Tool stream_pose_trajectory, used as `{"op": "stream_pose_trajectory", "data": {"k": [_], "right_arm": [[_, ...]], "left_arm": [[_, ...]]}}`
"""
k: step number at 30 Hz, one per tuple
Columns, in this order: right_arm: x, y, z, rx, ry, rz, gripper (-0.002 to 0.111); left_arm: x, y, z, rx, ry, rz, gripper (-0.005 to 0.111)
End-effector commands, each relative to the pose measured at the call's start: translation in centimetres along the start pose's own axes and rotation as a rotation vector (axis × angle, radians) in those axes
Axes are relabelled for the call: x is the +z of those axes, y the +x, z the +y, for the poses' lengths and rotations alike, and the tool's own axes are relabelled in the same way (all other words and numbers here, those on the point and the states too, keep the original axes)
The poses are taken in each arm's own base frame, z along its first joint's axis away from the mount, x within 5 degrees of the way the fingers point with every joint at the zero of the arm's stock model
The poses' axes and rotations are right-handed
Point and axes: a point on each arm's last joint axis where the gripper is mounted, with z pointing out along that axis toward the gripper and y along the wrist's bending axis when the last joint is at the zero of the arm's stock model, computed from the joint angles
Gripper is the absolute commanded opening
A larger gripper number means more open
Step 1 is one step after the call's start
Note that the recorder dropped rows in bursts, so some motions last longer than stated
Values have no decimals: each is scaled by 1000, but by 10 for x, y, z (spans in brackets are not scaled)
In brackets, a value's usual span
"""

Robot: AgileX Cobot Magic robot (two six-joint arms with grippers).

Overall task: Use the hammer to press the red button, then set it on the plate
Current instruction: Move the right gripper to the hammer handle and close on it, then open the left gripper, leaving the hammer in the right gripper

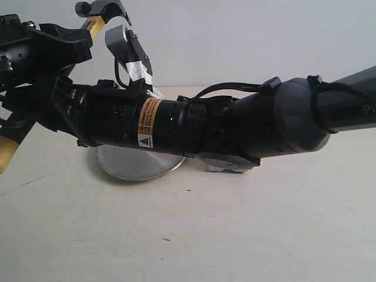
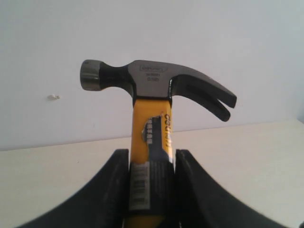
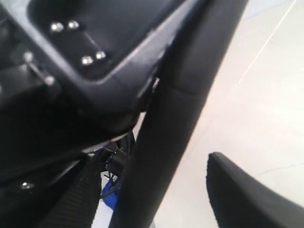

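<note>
My left gripper (image 2: 152,159) is shut on the hammer (image 2: 151,118), its two pads pinching the black grip just below the yellow neck. The dark head stands upright above the jaws, claw to one side. In the exterior view the hammer (image 1: 93,23) is held high at the far left by the left gripper (image 1: 63,50), its yellow end (image 1: 7,150) hanging low. The plate (image 1: 138,165) lies on the table behind the arm, half hidden. The red button's dome is hidden; only a grey-white piece (image 1: 222,168) shows under the arm. My right gripper (image 3: 159,190) stands open and empty, both fingers (image 3: 247,199) visible.
A thick black arm (image 1: 247,123) stretches across the middle of the exterior view, close to the camera, covering much of the table (image 1: 194,235). A pale wall stands behind. The right wrist view is crowded by black arm parts (image 3: 95,57) over a pale floor.
</note>
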Motion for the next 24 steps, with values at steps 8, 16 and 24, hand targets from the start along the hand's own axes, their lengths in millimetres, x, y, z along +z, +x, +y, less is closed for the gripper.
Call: {"op": "stream_pose_trajectory", "data": {"k": [8, 16, 24], "right_arm": [[2, -6, 2, 37, -1, -54, 55], [2, -7, 2, 53, -1, -62, 17], [2, -7, 2, 52, -7, -61, 0]], "left_arm": [[-2, -13, -10, 44, 57, -81, 0], [-2, -12, -11, 68, 64, -74, 0], [-2, -12, -11, 64, 63, -74, 0]]}}
